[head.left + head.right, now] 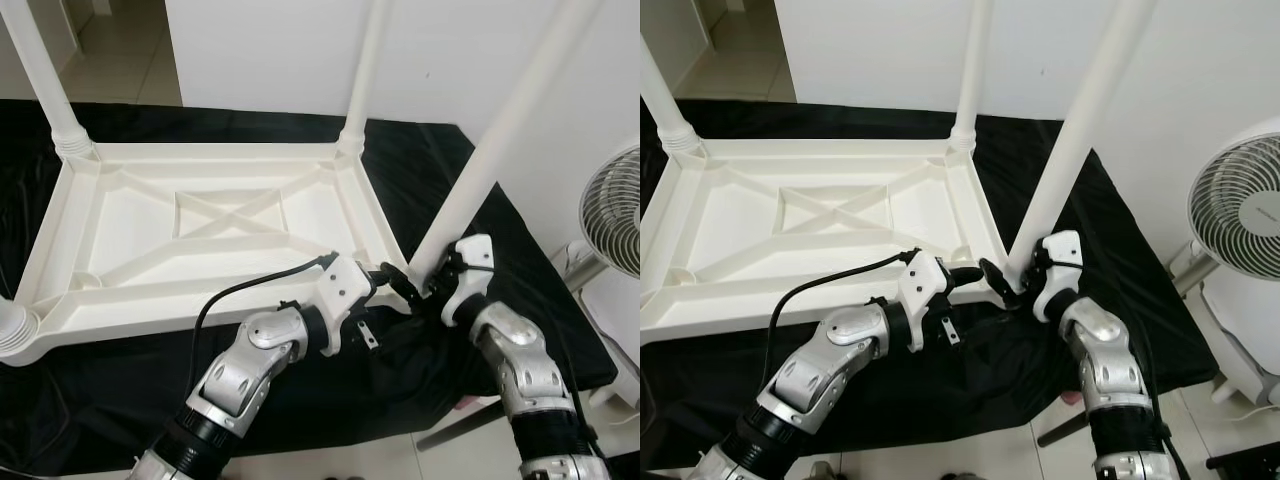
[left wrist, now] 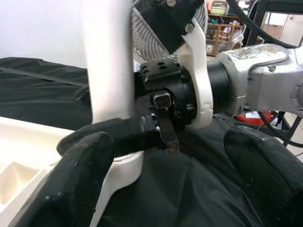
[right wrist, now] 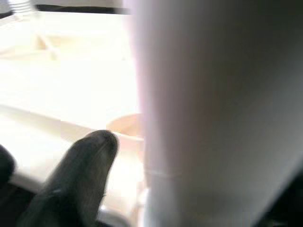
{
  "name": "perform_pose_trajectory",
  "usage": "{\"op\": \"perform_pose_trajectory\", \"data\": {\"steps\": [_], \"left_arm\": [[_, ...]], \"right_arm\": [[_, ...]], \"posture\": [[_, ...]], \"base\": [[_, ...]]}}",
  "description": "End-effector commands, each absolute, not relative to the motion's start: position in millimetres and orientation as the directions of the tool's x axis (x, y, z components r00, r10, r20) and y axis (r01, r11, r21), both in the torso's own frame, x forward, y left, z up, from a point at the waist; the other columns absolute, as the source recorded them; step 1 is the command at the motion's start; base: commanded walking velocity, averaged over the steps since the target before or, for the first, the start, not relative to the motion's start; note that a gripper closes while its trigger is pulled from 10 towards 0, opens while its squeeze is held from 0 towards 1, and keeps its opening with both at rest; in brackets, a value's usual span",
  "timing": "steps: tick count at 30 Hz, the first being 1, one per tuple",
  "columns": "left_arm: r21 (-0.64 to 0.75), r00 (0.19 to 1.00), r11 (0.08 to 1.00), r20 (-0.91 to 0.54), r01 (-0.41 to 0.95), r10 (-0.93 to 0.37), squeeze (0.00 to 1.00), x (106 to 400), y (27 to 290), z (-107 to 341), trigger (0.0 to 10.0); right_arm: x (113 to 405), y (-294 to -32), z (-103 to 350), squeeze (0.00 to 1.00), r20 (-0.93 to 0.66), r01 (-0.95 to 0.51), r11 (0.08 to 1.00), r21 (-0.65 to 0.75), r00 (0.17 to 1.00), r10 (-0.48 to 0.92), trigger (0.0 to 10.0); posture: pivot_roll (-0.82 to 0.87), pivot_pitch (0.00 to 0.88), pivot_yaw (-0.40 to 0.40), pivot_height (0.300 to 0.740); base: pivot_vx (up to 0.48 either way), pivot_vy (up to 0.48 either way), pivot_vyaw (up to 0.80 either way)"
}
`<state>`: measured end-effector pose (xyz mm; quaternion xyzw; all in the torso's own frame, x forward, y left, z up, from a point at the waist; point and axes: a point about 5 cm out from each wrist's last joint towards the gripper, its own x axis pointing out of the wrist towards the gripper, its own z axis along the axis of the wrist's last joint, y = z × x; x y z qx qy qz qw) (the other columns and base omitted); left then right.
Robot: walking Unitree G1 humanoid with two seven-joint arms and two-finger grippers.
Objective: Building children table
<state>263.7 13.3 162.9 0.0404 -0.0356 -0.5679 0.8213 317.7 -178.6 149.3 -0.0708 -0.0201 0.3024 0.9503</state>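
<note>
Left eye view: the upturned white table top (image 1: 130, 250) lies on black cloth (image 1: 80, 390) across the centre; the tilted leg (image 1: 500, 150) runs off the top right edge. The right gripper (image 1: 415, 285) is open around its foot, which the fingers hide. Left wrist view: the left gripper (image 2: 165, 175), fingers spread, sits beside that foot. Right wrist view: blurred leg, one finger (image 3: 80, 175).

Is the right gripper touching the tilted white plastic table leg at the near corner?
Not touching. In the right wrist view, the right gripper has a black finger beside the tilted white plastic table leg, with a gap between them.
</note>
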Motion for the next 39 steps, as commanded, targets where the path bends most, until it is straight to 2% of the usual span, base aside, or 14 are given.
{"op": "perform_pose_trajectory", "data": {"steps": [1, 10, 13, 14, 15, 16, 19, 24, 29, 33, 37, 39], "left_arm": [[0.116, 0.335, 0.333, 0.008, 0.936, -0.942, 0.0, 262.9, 12.4, 164.4, 10.0], [0.112, 0.343, 0.342, 0.011, 0.933, -0.939, 0.0, 262.4, 13.1, 164.9, 10.0], [0.112, 0.342, 0.341, 0.012, 0.934, -0.94, 0.0, 262.0, 12.9, 165.2, 10.0], [0.111, 0.34, 0.339, 0.011, 0.934, -0.94, 0.0, 261.9, 12.8, 165.1, 10.0], [0.111, 0.34, 0.339, 0.011, 0.934, -0.94, 0.0, 261.9, 12.8, 165.1, 10.0], [0.11, 0.338, 0.337, 0.011, 0.935, -0.941, 0.0, 261.6, 12.7, 165.1, 10.0], [0.109, 0.336, 0.335, 0.01, 0.936, -0.942, 0.0, 261.4, 12.4, 164.9, 10.0], [0.101, 0.326, 0.325, 0.012, 0.94, -0.945, 0.0, 259.5, 10.1, 164.1, 10.0], [0.098, 0.324, 0.323, 0.012, 0.941, -0.946, 0.0, 258.8, 9.6, 163.9, 10.0], [0.095, 0.32, 0.32, 0.012, 0.943, -0.947, 0.0, 258.4, 8.7, 163.4, 10.0], [0.088, 0.314, 0.315, 0.02, 0.945, -0.949, 0.0, 256.5, 4.5, 162.8, 10.0], [0.088, 0.316, 0.317, 0.021, 0.944, -0.948, 0.0, 256.8, 4.4, 162.8, 10.0]], "right_arm": [[318.8, -173.7, 146.1, 0.0, -0.034, -0.629, 0.763, -0.147, 0.775, 0.631, 0.0], [318.1, -180.0, 128.5, 0.0, -0.112, -0.708, 0.696, -0.123, 0.706, 0.699, 0.0], [317.5, -183.2, 125.6, 0.0, -0.117, -0.696, 0.707, -0.122, 0.718, 0.686, 0.0], [317.4, -184.5, 125.1, 0.0, -0.115, -0.683, 0.72, -0.121, 0.73, 0.674, 0.6], [317.4, -184.5, 125.1, 0.0, -0.115, -0.683, 0.72, -0.121, 0.73, 0.674, 0.6], [318.4, -187.5, 124.9, 0.0, -0.11, -0.646, 0.754, -0.118, 0.763, 0.637, 10.0], [318.6, -189.0, 125.0, 0.0, -0.107, -0.628, 0.77, -0.115, 0.778, 0.619, 10.0], [317.9, -198.0, 127.7, 0.0, -0.067, -0.456, 0.882, -0.117, 0.89, 0.451, 10.0], [315.6, -197.9, 129.0, 0.0, -0.058, -0.433, 0.893, -0.12, 0.901, 0.429, 10.0], [315.1, -197.2, 132.2, 0.0, -0.043, -0.35, 0.932, -0.089, 0.937, 0.348, 10.0], [304.1, -185.7, 134.4, 0.0, -0.02, -0.084, 0.996, 0.016, 0.996, 0.084, 10.0], [301.6, -183.0, 134.2, 0.0, -0.013, -0.035, 0.999, 0.024, 0.999, 0.035, 10.0]], "posture": [[0.05, 0.062, -0.086, 0.74], [0.06, 0.071, -0.087, 0.74], [0.06, 0.075, -0.083, 0.74], [0.06, 0.075, -0.083, 0.74], [0.06, 0.075, -0.083, 0.74], [0.05, 0.081, -0.08, 0.74], [0.04, 0.082, -0.079, 0.74], [0.03, 0.09, -0.078, 0.74], [0.02, 0.094, -0.076, 0.74], [0.02, 0.096, -0.076, 0.74], [0.0, 0.104, -0.091, 0.74], [0.0, 0.104, -0.091, 0.74]], "base": [[0.0, 0.0, 0.0], [0.0, 0.0, 0.0], [0.0, 0.0, 0.0], [0.0, 0.0, 0.0], [0.0, 0.0, 0.0], [0.0, 0.0, 0.0], [0.0, 0.0, 0.0], [0.0, 0.0, 0.0], [0.0, 0.0, 0.0], [0.0, 0.0, 0.0], [0.0, 0.0, 0.0], [0.0, 0.0, 0.0]]}}
